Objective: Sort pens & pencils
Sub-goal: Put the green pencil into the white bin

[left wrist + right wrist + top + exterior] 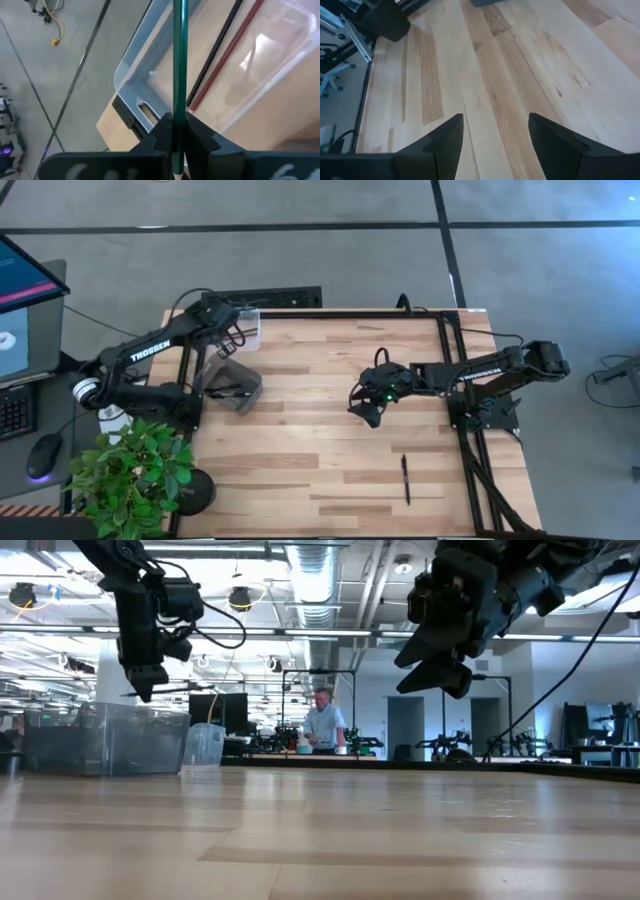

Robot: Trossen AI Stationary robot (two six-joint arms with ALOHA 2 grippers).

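Left claw [178, 142] clamped on green pencil [179, 60], poised over clear bin [131, 75] at surface's left edge, likely for dropping. Right claw [495, 145] apart, empty, mid-surface; 1 pen [406, 479] remains near front edge.

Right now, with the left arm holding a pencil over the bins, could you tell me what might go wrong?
1. The left gripper is shut on the green pencil near one end, so it may swing and miss the clear bin when let go.
2. That bin already holds two pencils; a drop could bounce off them.
3. The right gripper is open above bare table; the pen lies well away from it.
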